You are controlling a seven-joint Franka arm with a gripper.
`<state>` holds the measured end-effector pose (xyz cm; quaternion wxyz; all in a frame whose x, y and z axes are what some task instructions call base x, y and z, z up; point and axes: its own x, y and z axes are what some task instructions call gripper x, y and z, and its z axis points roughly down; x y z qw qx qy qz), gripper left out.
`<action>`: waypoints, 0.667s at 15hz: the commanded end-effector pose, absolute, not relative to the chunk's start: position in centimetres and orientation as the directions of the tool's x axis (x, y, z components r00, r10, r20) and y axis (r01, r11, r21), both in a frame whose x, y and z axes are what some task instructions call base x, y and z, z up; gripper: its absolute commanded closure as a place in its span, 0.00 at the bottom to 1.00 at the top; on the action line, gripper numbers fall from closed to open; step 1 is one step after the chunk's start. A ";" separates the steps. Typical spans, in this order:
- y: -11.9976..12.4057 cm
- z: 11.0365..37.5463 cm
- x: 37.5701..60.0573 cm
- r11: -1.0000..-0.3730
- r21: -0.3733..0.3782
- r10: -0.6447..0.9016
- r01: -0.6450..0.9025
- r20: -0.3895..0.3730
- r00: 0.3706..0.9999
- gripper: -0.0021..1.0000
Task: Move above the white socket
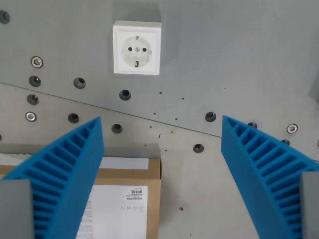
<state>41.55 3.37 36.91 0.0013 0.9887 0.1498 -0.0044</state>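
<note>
While the gripper [162,124] stands open and empty, bare tabletop [239,59] surrounds the white socket [137,48] at upper centre; the frame's bottom edge crops the cardboard box [142,172].

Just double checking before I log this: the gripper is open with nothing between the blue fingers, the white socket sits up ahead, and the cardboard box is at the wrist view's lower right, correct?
Not quite. The wrist view shows the cardboard box at its lower left, partly behind the left blue finger. The rest holds: the gripper is open and empty, with the white socket ahead.
</note>
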 end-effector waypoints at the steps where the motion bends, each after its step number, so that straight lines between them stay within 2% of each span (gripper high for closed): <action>1: 3.4 37.2 41.5 -0.955 0.003 0.296 0.296 -0.004 0.955 0.00; 10: 3.4 36.7 41.5 -0.957 0.005 0.291 0.291 0.000 0.957 0.00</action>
